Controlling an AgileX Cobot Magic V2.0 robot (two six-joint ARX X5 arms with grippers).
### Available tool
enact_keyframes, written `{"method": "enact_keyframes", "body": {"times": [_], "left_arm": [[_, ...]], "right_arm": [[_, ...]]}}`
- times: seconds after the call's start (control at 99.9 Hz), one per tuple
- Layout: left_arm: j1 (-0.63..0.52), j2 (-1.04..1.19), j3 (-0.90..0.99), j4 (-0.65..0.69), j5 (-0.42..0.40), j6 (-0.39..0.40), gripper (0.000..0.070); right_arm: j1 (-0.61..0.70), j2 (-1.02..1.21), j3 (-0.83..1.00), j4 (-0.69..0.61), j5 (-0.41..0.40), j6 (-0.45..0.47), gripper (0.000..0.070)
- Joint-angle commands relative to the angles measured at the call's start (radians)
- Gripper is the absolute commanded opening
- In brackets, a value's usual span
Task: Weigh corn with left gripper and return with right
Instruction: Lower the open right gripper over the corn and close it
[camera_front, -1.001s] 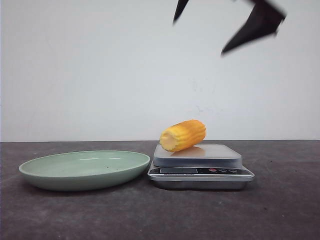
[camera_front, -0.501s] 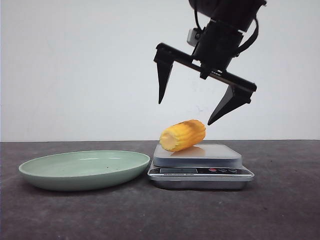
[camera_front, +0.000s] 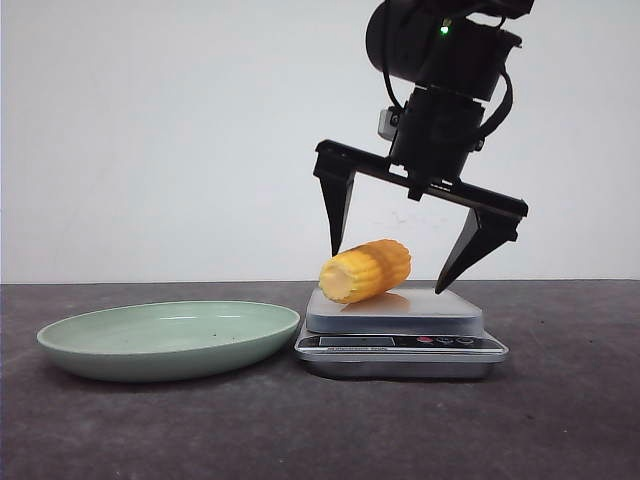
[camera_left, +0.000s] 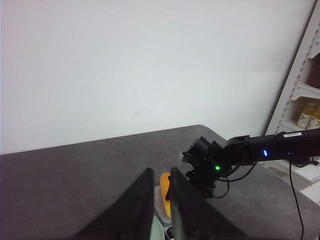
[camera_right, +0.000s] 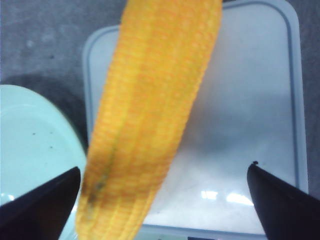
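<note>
- On the scale (camera_front: 400, 318), at the left part of its platform, I see the corn (camera_front: 366, 270) lying on its side, the pale cut end toward the camera and the plate side, the far end tipped slightly up.
- Right gripper (camera_front: 392, 272) hangs over the scale from above, jaws spread wide and straddling the corn. From the front, the left-hand fingertip sits just beside the cob's near end; the other fingertip is close above the platform, clear of the cob. I see no contact with the corn.
- Right wrist view confirms it: corn (camera_right: 150, 115) runs lengthwise between the two dark fingertips (camera_right: 42, 205), with open space on both sides, more on the scale side. Pale grey platform of the scale (camera_right: 245, 100) fills most of that view.
- Green plate (camera_front: 170, 340) rests on the dark table (camera_front: 560, 420) just left of the scale, their rims near or touching; I can't tell which. A slice of the plate (camera_right: 30, 150) shows at the edge of the right wrist view.
- Left gripper (camera_left: 161, 210) is raised, well back from the scale, looking down toward the right arm (camera_left: 270, 150). Its two fingers stand nearly together with only a narrow slit between them, nothing held.
- Wire shelving (camera_left: 305, 85) with bottles stands beyond the table's far side in the left wrist view.
</note>
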Motion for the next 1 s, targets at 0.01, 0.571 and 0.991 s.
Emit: {"method": "enact_keyframes", "body": {"times": [0.01,0.571,0.991], "left_arm": [[-0.006,0.005,0.023,-0.05,0.001,0.008,0.0025],[-0.006,0.005,0.023,-0.05,0.001,0.008,0.0025],[-0.006,0.005,0.023,-0.05,0.001,0.006,0.0025]], "right_arm": [[0.008,0.022,0.019,0.008,0.006,0.016,0.0639],[-0.005,0.064,0.019,0.045,0.0,0.042,0.0398],[-0.003,0.06,0.027,0.037,-0.005,-0.049,0.0]]}}
